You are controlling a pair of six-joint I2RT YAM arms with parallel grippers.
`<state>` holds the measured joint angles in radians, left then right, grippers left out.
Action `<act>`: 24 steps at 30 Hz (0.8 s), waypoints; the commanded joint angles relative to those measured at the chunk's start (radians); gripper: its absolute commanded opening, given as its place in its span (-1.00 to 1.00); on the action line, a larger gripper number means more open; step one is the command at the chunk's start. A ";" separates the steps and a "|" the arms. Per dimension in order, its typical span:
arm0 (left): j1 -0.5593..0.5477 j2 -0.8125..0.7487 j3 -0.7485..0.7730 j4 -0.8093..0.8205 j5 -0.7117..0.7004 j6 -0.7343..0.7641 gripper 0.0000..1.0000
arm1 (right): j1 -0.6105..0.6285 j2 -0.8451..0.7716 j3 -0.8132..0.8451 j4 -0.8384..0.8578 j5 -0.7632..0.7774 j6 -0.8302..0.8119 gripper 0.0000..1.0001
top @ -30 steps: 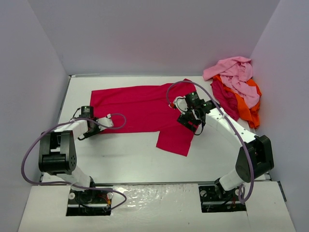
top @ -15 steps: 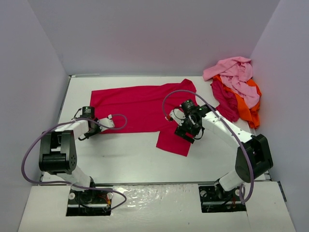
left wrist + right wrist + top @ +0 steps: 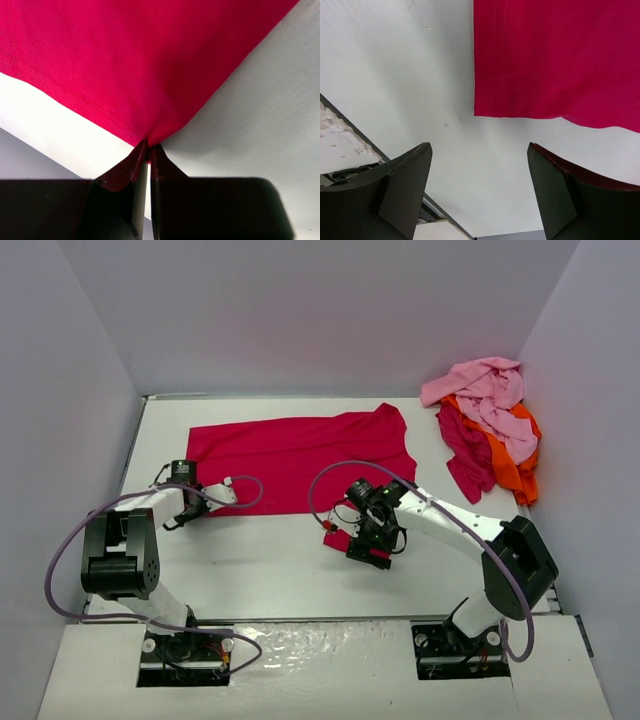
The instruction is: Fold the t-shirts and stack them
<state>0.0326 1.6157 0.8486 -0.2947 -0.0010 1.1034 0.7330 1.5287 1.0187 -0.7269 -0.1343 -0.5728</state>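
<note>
Since a second ago the right gripper [image 3: 366,538] has swung from the shirt's right edge down to lower centre of the overhead frame, and the left gripper [image 3: 148,150] has pinched shut. The crimson t-shirt [image 3: 290,452] lies spread on the table [image 3: 260,570], upper centre; the heap of other t-shirts [image 3: 490,425] sits upper right. Left jaws hold the hem corner, with only a thin tip of cloth between them. Right jaws are wide and empty, the sleeve [image 3: 520,100] just ahead of the fingertips, not between them. Risks: the right could close short on bare table; the left's slim bite could slip on the lift and skew the fold.
</note>
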 commanded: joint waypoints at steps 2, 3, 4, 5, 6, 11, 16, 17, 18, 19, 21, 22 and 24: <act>-0.001 -0.004 0.012 -0.037 0.011 -0.025 -1.00 | 0.006 0.043 -0.018 0.011 0.104 0.026 0.44; -0.001 -0.004 0.009 -0.037 0.012 -0.025 -1.00 | 0.006 0.048 -0.026 0.029 0.135 0.030 0.44; -0.002 -0.004 0.007 -0.037 0.012 -0.024 -1.00 | 0.005 0.054 -0.036 0.040 0.159 0.029 0.44; -0.002 -0.004 0.004 -0.035 0.011 -0.023 -1.00 | 0.006 0.061 -0.044 0.047 0.175 0.026 0.44; -0.001 -0.005 0.001 -0.033 0.011 -0.023 -1.00 | 0.006 0.071 -0.048 0.051 0.177 0.023 0.44; -0.002 -0.007 0.001 -0.036 0.011 -0.023 -1.00 | 0.005 0.102 -0.054 0.076 0.183 0.009 0.42; -0.002 -0.011 -0.002 -0.040 0.010 -0.023 -1.00 | 0.006 0.123 -0.052 0.090 0.178 0.002 0.40; -0.002 -0.010 -0.002 -0.040 0.010 -0.023 -1.00 | 0.006 0.128 -0.050 0.091 0.174 -0.001 0.39; -0.002 -0.009 -0.001 -0.040 0.010 -0.024 -1.00 | 0.006 0.132 -0.049 0.093 0.170 -0.002 0.39; -0.001 -0.008 0.001 -0.042 0.010 -0.027 -1.00 | 0.006 0.135 -0.047 0.096 0.166 -0.002 0.38; -0.001 -0.009 0.000 -0.042 -0.002 -0.028 -1.00 | 0.008 0.137 -0.044 0.100 0.162 -0.001 0.35; -0.002 -0.009 0.000 -0.042 -0.009 -0.028 -1.00 | 0.009 0.138 -0.042 0.102 0.160 0.000 0.34; -0.002 -0.010 -0.001 -0.042 -0.016 -0.027 -1.00 | 0.014 0.139 -0.043 0.102 0.151 0.003 0.33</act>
<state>0.0326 1.6157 0.8486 -0.2938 -0.0048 1.0956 0.7346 1.6697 0.9592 -0.6108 0.0194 -0.5688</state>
